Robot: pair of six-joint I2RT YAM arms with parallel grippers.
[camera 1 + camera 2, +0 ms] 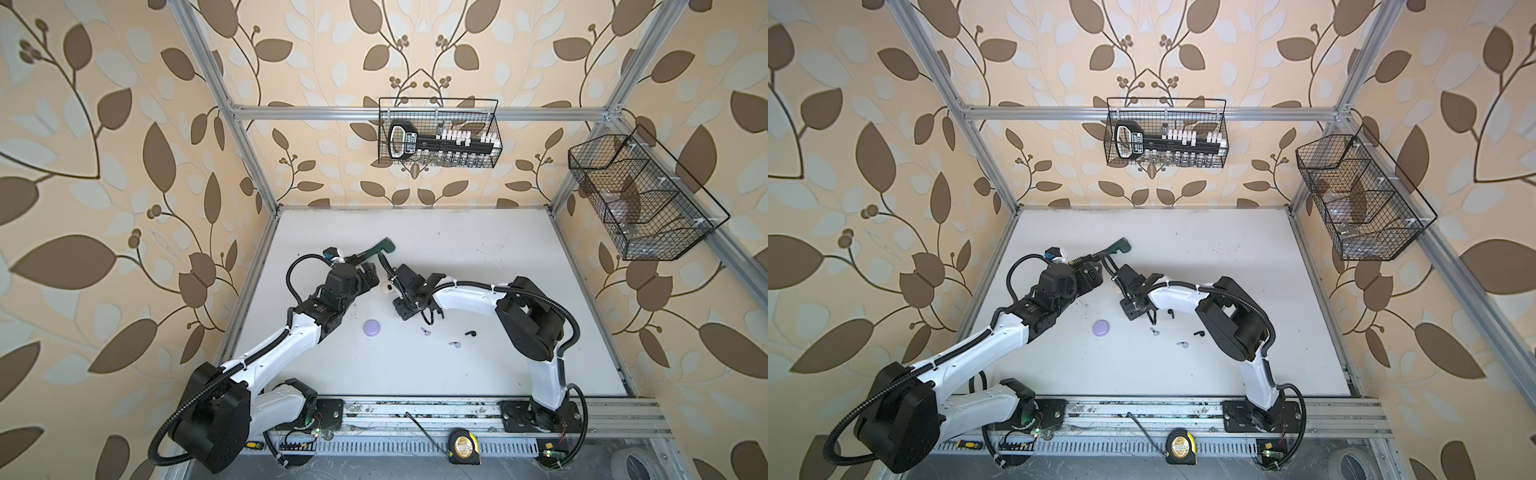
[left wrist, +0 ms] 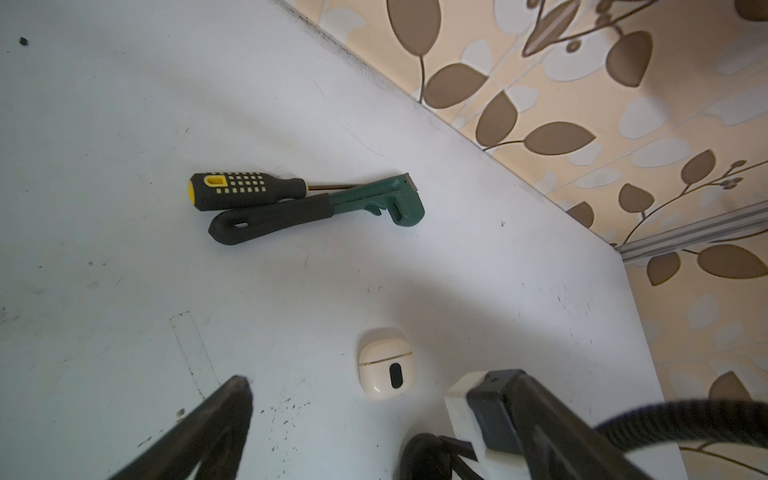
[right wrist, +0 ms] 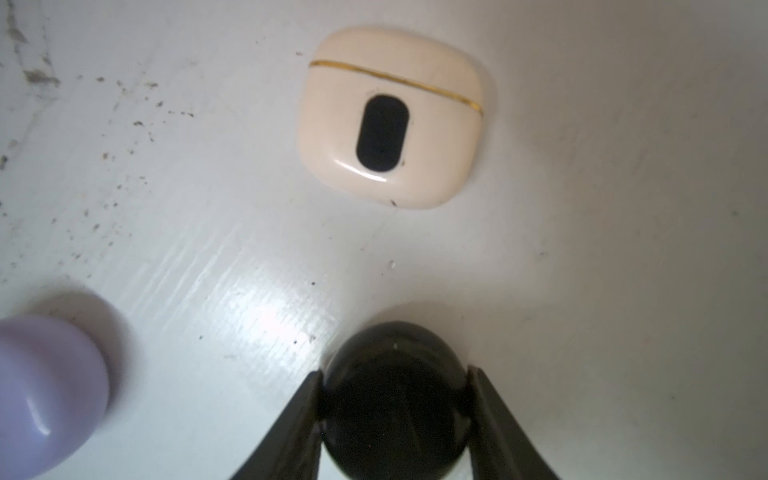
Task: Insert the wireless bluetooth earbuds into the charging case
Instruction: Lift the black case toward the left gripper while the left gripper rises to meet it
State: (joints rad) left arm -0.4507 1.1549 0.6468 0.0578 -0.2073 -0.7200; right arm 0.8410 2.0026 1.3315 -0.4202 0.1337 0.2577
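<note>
**Right jaws clamped on the black case, earbuds lying behind them**

Right jaws press against both sides of the round black case [image 3: 395,399] at the bottom centre of the right wrist view. Whether it rests on the bench [image 3: 623,270] or hangs just above it, I cannot tell. Straight ahead, up the frame and apart from it, the cream case [image 3: 390,116] lies flat and shut, its gold seam running across the line of reach. The lilac case [image 3: 45,390] sits at the lower left.

Left jaws stand wide apart and empty, pointed toward that same cream case, which shows low in the left wrist view.

The loose earbuds lie the opposite way. In a top view the black earbud [image 1: 470,333] sits to the lower right of the right wrist, back toward that arm's base. One lilac earbud [image 1: 454,344] and a second lilac earbud [image 1: 424,331] lie just to its left. The right arm is nearer but occupied, so the free left jaws would probably have to cross the middle. The black earbud's long axis is too small to read.
</note>
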